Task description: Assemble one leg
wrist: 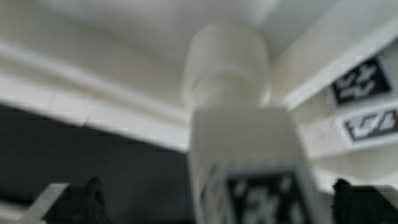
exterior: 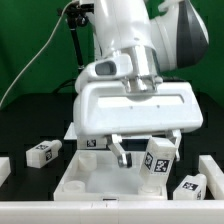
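Observation:
A white leg [exterior: 157,160] with a black-and-white tag stands tilted on the large white square piece [exterior: 85,178], between my fingers. My gripper [exterior: 146,148] hangs tilted over it. In the wrist view the leg [wrist: 240,120] fills the middle, blurred and very close, with its tag low down. The dark fingertips [wrist: 80,200] show on either side of the leg. One finger lies close against the leg and the other stands apart with a gap. The jaws look open around the leg.
Loose legs lie on the black table: one at the exterior view's left [exterior: 42,153], one at the right front [exterior: 188,185], and a white part behind it [exterior: 208,166]. Two tags [wrist: 361,82] show at the wrist view's edge. A green wall stands behind.

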`<state>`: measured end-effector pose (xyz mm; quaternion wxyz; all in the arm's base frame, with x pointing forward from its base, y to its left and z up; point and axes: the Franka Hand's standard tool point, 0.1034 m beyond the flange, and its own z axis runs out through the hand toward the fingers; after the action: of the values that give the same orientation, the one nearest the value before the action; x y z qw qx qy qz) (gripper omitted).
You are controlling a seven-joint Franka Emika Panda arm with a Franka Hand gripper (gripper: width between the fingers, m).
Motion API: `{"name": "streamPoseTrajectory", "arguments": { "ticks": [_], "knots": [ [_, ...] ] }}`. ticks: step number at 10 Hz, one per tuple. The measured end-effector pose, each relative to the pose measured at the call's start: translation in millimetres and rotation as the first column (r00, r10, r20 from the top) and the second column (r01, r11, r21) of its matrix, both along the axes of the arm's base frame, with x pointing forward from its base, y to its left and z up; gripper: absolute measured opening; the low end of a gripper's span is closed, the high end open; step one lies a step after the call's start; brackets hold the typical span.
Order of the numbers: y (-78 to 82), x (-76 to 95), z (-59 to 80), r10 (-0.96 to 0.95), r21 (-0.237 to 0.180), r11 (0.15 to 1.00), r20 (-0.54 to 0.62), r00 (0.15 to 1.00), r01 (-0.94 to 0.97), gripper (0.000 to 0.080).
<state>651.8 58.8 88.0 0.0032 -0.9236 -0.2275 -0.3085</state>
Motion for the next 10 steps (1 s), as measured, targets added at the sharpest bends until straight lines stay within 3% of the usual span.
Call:
{"name": "streamPoseTrajectory", "arguments": {
  "ticks": [3, 5, 8, 9, 10],
  "knots": [
    [4.3, -0.3, 31.6, 0.005, 0.001, 1.0, -0.002, 1.0, -0.005, 0.0648],
    [10.2, -3.1, 30.0, 0.004, 0.019, 1.0, -0.045, 0.999, -0.003, 0.0649],
    [34.3, -11.1, 31.2, 0.0, 0.064, 0.998, -0.23, 0.973, 0.015, 0.0649],
    [39.6, -13.2, 31.6, 0.005, 0.064, 0.998, -0.307, 0.952, 0.015, 0.0649],
    [32.5, -12.7, 30.5, -0.002, 0.042, 0.999, -0.356, 0.935, 0.018, 0.0649]
  ]
}}
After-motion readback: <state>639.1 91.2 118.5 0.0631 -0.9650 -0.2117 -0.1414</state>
